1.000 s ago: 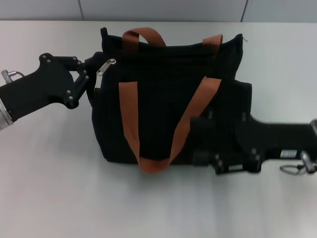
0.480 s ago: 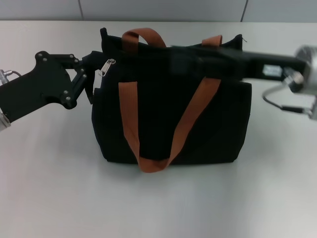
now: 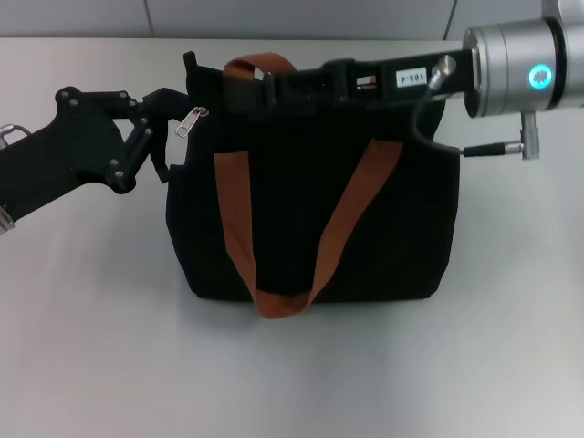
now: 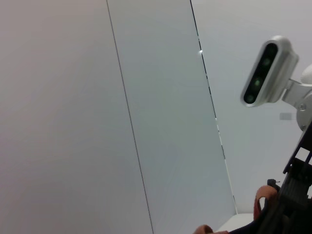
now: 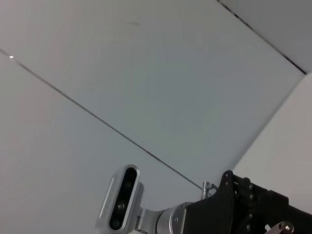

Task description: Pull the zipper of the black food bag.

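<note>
The black food bag (image 3: 301,201) lies in the middle of the table with its rust-orange handles (image 3: 235,210) draped over its front. The zipper (image 3: 191,122), a small silver pull tab, sits at the bag's top left corner. My left gripper (image 3: 162,132) comes in from the left and is shut on the bag's left end, just beside the tab. My right gripper (image 3: 239,91) reaches in from the right along the bag's top edge and ends a short way right of the tab. Black on black hides how it stands.
The pale table (image 3: 100,347) stretches around the bag, bare in front and on both sides. A grey panelled wall (image 3: 301,16) runs behind it. In both wrist views I see mostly wall and the other arm's wrist camera (image 4: 267,73).
My right arm has swung from the bag's lower right side up and over to its top edge, reaching left toward the tab. My left gripper has shifted slightly left, staying on the bag's end.
</note>
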`<state>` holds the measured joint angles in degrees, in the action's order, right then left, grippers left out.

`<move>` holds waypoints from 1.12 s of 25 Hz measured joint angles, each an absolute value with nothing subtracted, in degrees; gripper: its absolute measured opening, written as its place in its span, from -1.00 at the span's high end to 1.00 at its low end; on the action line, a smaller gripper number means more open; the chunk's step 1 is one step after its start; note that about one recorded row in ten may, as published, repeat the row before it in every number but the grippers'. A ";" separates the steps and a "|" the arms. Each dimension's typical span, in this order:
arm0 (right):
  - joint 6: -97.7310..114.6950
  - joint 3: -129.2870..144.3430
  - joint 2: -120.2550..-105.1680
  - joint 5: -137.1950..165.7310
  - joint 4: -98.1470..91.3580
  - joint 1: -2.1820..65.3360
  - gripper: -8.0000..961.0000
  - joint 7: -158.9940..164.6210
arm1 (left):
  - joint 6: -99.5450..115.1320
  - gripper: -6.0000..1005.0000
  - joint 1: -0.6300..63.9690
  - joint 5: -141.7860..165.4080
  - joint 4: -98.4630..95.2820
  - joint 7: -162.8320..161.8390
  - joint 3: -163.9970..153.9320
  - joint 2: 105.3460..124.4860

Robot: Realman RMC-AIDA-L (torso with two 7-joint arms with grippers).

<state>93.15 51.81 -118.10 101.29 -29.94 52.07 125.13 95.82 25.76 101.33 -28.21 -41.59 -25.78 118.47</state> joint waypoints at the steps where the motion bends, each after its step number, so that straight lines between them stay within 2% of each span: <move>1: 93.06 51.97 -117.94 101.67 -29.97 52.57 -0.72 126.86 | 95.81 0.94 25.76 101.31 -28.21 -41.57 -25.80 118.47; 14: 89.37 54.36 -117.93 106.16 -30.09 56.97 -0.70 133.83 | 96.56 0.94 25.57 101.24 -28.14 -41.31 -26.17 118.56; 28: 84.57 58.42 -118.16 107.67 -32.25 58.74 -0.70 134.12 | 96.98 0.94 26.15 101.24 -28.04 -41.61 -26.20 118.57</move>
<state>84.57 58.42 -118.16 107.67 -32.25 58.74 134.12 96.98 26.15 101.24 -28.04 -41.61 -26.20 118.57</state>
